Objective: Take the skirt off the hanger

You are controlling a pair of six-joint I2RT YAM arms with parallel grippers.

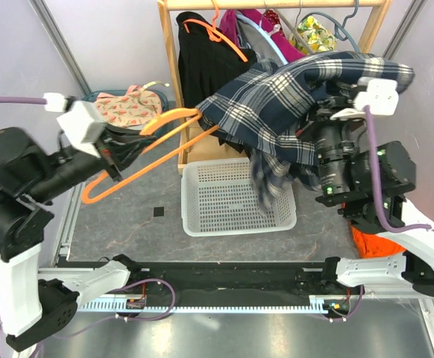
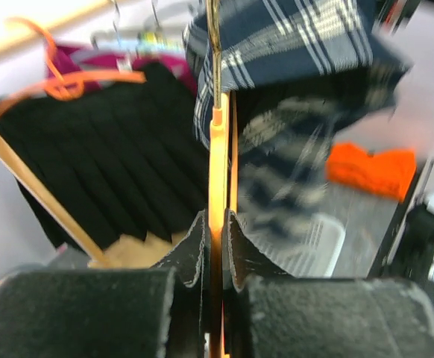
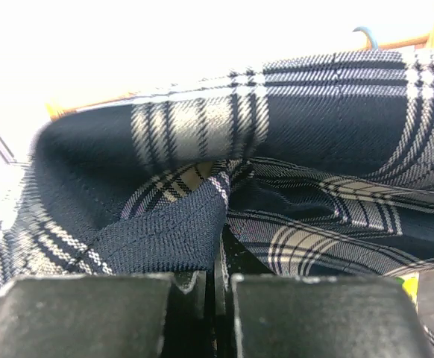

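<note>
We see grey desk (image 1: 120,216), white basket (image 1: 236,228), wooden rack (image 1: 171,60). Left claw (image 2: 215,227) clamps hanger (image 2: 218,149), right claw (image 3: 218,280) pinches skirt (image 3: 277,127).

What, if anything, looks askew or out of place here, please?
The orange hanger, clamped in the left gripper, lies tilted almost flat instead of hanging. The plaid skirt is bunched over its far end, pinched by the right gripper, with one fold dangling above the white basket. An orange cloth lies crumpled right of the basket.
</note>
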